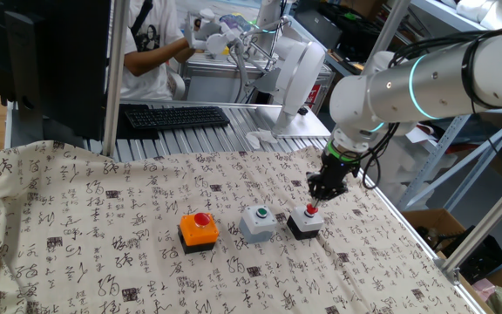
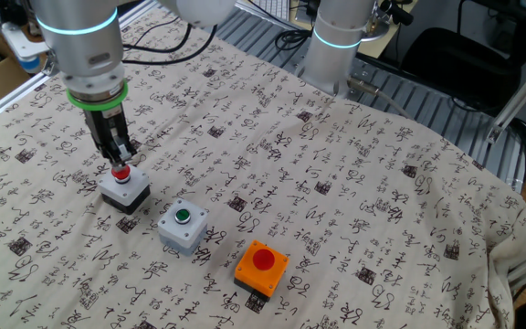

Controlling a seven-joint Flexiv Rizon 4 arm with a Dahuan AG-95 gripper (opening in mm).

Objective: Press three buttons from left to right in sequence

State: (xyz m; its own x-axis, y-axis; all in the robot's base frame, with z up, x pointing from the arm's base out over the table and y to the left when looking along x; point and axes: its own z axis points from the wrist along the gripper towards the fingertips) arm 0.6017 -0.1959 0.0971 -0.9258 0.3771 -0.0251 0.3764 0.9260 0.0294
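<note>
Buttons sit in a row on the tabletop (image 1: 103,201); the end effector (image 1: 314,206), fingers closed and holding nothing, points down on the black box's red button (image 2: 120,173), likely last.

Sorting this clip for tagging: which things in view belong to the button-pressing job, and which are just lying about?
Part of the job:
- orange box with red button
- light grey box with green button
- black box with small red button
- tool, shut, directly over that last button

Just lying about:
- black keyboard
- patterned cloth covering the table
</note>
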